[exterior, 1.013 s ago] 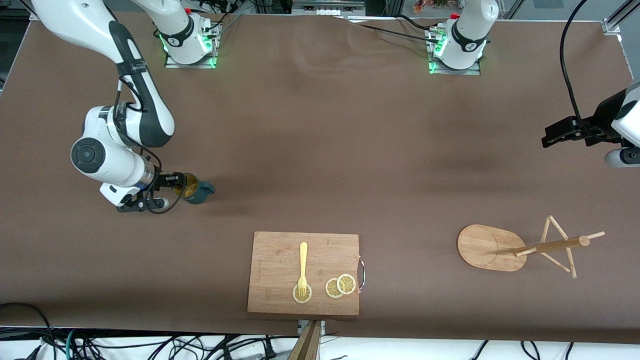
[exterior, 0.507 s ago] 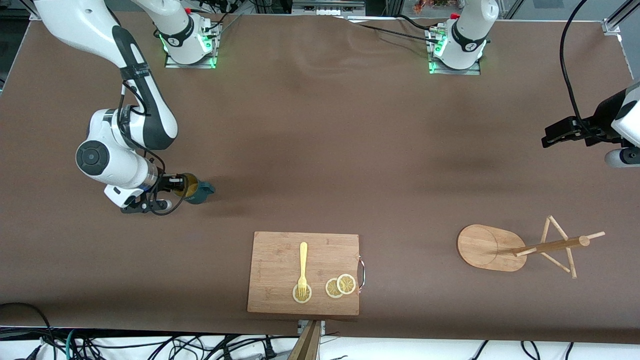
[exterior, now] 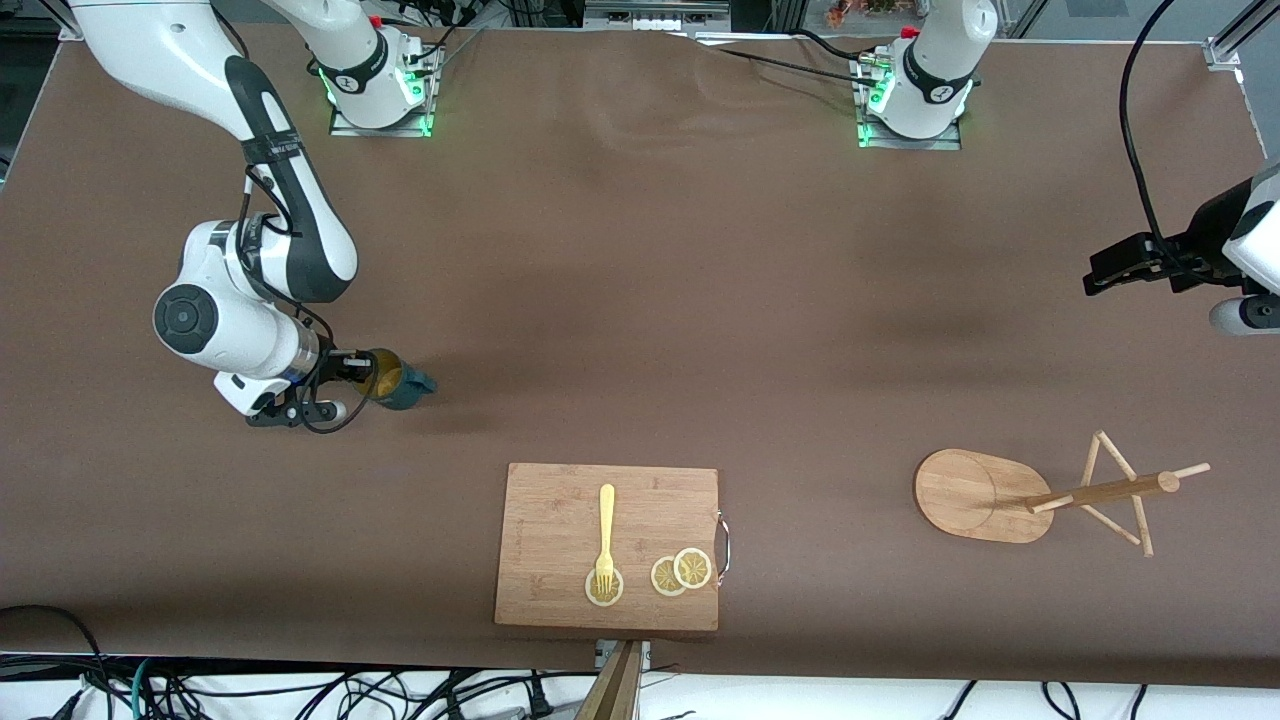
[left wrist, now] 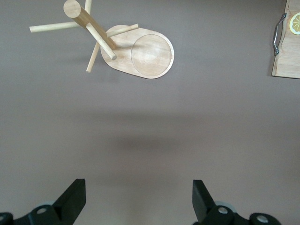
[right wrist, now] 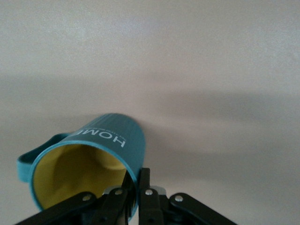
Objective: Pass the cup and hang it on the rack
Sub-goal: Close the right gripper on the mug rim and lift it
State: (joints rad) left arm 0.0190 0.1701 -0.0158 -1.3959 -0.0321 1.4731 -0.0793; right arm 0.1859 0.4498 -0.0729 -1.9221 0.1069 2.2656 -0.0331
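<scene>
The cup (exterior: 398,381), teal-blue with a yellow inside, is at the right arm's end of the table. My right gripper (exterior: 358,378) is shut on the cup's rim, one finger inside and one outside. In the right wrist view the cup (right wrist: 101,150) leans away from the right gripper (right wrist: 136,183), with its handle to one side. The rack (exterior: 1095,493), a bamboo mug tree on an oval base, stands at the left arm's end. My left gripper (exterior: 1125,262) waits open and empty in the air above the table by the rack. The left wrist view shows the rack (left wrist: 140,51) past the left gripper (left wrist: 139,199).
A wooden cutting board (exterior: 560,510) lies near the table's front edge between cup and rack, carrying a yellow fork (exterior: 606,525) and lemon slices (exterior: 680,572). Its metal handle (left wrist: 277,35) shows in the left wrist view. Cables hang over the front edge.
My right gripper has closed onto the cup's rim, and the right arm has shifted slightly toward the cup. The cup has turned a little. The left arm has not moved.
</scene>
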